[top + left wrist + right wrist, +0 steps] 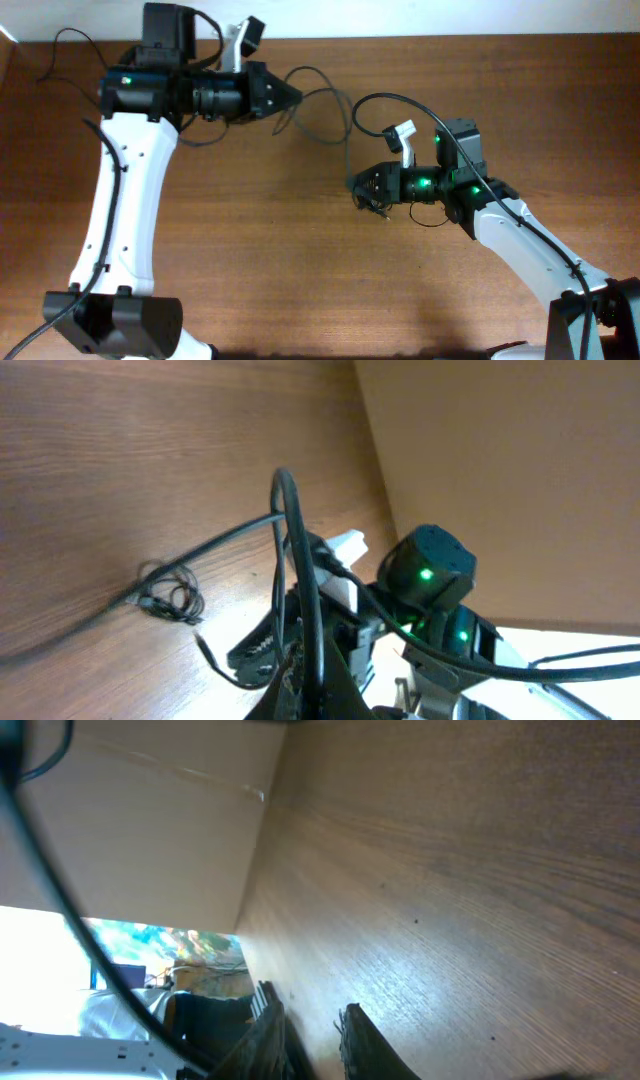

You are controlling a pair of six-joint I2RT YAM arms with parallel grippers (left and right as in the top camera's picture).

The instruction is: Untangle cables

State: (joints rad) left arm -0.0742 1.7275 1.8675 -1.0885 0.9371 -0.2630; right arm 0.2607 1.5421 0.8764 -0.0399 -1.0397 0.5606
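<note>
One thin black cable (327,96) loops over the table from my left gripper (296,97), which is shut on it. In the left wrist view that cable (298,550) rises out of the left gripper (306,666) and bends left down past a small knot of cables (168,590) lying on the wood and out of the picture. A loose strand with a plug end (212,657) lies near the jaws. From above, the knot (378,204) sits right by my right gripper (358,188). In the right wrist view the right gripper (307,1000) is slightly open, with only bare table showing between its fingers.
The table is brown wood (260,250), with a tan wall (150,830) along its far edge. The right arm (430,575) with green lights stands close in front of the left gripper. Thicker black arm cables (400,98) arc above the right wrist.
</note>
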